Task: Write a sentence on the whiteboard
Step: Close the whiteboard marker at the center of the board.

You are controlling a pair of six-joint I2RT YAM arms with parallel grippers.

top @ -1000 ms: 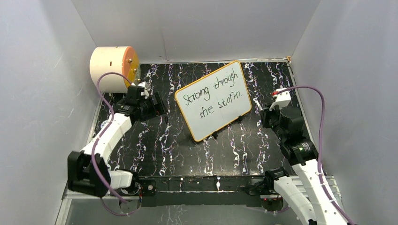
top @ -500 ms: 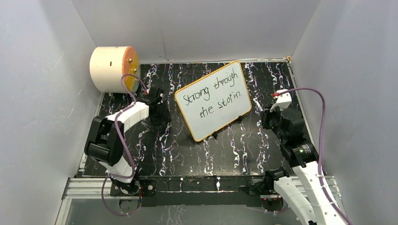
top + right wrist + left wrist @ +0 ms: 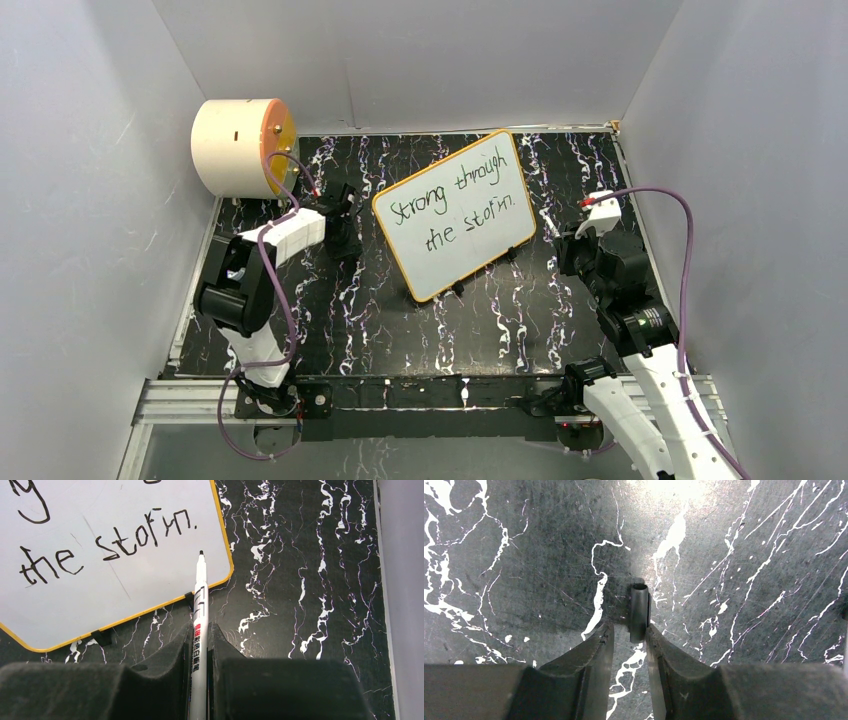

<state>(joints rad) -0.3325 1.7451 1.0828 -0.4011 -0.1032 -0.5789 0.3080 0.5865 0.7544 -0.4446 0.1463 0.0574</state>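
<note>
The whiteboard [image 3: 455,215] with its orange-yellow frame lies tilted mid-table and reads "Strong through the storm." in black; its lower corner [image 3: 100,555] fills the right wrist view. My right gripper [image 3: 201,627] is shut on a white marker [image 3: 200,590], uncapped, whose black tip points at the board's edge. It hovers right of the board [image 3: 563,247]. My left gripper [image 3: 343,235] is down at the table left of the board. In its wrist view the jaws [image 3: 629,627] stand narrowly open around a small black cap [image 3: 639,611], which touches the right finger.
A cream cylinder with an orange face [image 3: 240,147] stands at the back left corner. Grey walls enclose the black marbled table [image 3: 480,320] on three sides. The board's black feet [image 3: 102,637] rest along its near edge.
My left arm has folded in and brought its gripper down to the table by the board's left side, with the jaws narrowing around the black cap. The right arm stays put.
</note>
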